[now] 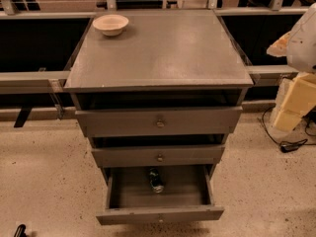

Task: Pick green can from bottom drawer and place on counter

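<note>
The green can [156, 179] lies on its side inside the open bottom drawer [160, 214], near the drawer's back middle. The drawer is pulled out towards me; its front has a small knob. The counter [163, 53] is the flat grey top of the cabinet. My gripper [300, 39] shows only as a white and tan shape at the right edge, level with the counter, right of the cabinet and far above the can. It holds nothing that I can see.
A cream bowl [110, 24] stands on the counter's back left corner. The two upper drawers [159, 122] are nearly shut. A black cable [286, 143] lies on the floor at the right. A small dark object [19, 229] lies at the bottom left.
</note>
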{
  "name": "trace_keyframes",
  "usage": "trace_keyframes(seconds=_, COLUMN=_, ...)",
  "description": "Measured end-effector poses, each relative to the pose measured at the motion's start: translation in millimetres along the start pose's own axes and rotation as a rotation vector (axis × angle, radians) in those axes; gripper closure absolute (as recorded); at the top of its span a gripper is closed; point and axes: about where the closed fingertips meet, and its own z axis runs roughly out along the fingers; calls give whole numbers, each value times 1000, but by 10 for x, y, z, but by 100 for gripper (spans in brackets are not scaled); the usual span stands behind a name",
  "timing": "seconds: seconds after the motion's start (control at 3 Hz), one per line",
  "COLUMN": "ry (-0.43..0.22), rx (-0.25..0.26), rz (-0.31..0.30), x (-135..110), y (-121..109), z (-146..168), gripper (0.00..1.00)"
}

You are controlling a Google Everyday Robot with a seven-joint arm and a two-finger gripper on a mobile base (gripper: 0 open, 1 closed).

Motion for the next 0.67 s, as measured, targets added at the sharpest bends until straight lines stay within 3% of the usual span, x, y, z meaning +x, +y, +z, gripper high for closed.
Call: trace_keyframes(seconds=0.67, ry=-1, rx=-25, rz=-11, x=-42, y=-16, z=109, gripper=0)
